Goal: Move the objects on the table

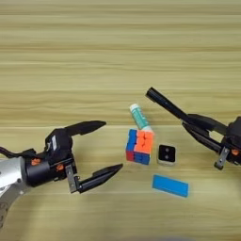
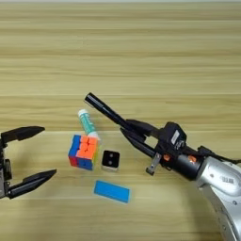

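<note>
The right claw (image 2: 131, 133) is clamped on the black pen (image 2: 106, 111), whose long axis runs diagonally from the fingers up and toward the robot's left, its free tip ending just above the white glue stick (image 2: 87, 123) and apart from it. The other objects cluster below that tip: the glue stick lies tilted, its lower end touching or almost touching the top of the multicoloured puzzle cube (image 2: 84, 152); the tiny black-and-white cube (image 2: 110, 160) sits just beside the puzzle cube on its right; and the flat blue block (image 2: 111, 191) lies nearer the robot, apart from both. The left claw (image 1: 99, 149) rests low at the left with its fingers spread wide and empty, its opening facing the puzzle cube (which lies to its right, near but not touching). The pen is already in hand, so the right arm seems the one at work. The surface (image 1: 94, 56) is light-yellow wood with horizontal plank seams; nothing of the room shows.
</note>
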`<state>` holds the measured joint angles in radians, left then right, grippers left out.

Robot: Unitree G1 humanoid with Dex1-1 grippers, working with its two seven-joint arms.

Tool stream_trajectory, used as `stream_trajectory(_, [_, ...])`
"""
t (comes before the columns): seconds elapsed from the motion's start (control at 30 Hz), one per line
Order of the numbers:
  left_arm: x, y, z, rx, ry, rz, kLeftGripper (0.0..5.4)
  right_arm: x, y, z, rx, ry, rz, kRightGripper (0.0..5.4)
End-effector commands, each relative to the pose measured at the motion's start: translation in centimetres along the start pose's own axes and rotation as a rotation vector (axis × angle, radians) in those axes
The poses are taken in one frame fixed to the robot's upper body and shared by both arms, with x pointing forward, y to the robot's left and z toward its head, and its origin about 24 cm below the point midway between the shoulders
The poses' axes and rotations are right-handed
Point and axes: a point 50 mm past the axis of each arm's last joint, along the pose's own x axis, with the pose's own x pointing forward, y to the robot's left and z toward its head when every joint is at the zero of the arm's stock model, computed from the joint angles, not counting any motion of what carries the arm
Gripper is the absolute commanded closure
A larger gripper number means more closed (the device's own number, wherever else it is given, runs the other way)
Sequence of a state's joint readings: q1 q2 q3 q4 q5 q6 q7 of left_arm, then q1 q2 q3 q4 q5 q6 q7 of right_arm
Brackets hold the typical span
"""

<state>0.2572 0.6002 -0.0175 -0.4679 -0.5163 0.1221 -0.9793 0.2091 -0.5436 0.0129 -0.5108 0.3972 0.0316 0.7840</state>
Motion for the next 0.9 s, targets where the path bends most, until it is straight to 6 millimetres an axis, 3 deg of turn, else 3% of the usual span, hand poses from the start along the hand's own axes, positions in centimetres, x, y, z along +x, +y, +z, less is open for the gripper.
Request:
stream_trajectory(0.03, [0.3, -0.3, 0.0, 0.005, 0.002, -0.005, 0.00, 0.8, 0.8, 1.3, -0.010, -0.046, 0.071, 4.51])
stream_trajectory(0.57, [1.5, -0.6, 0.4, -0.037, -0.085, 0.019, 0.00, 2.5, 3.4, 0.4, 0.057, -0.073, 0.161, 4.51])
stream_trajectory(0.9, [3.4, -1.3, 0.1, -0.190, -0.215, 0.041, 0.00, 3.2, 4.3, 0.1, 0.093, -0.088, 0.176, 4.51])
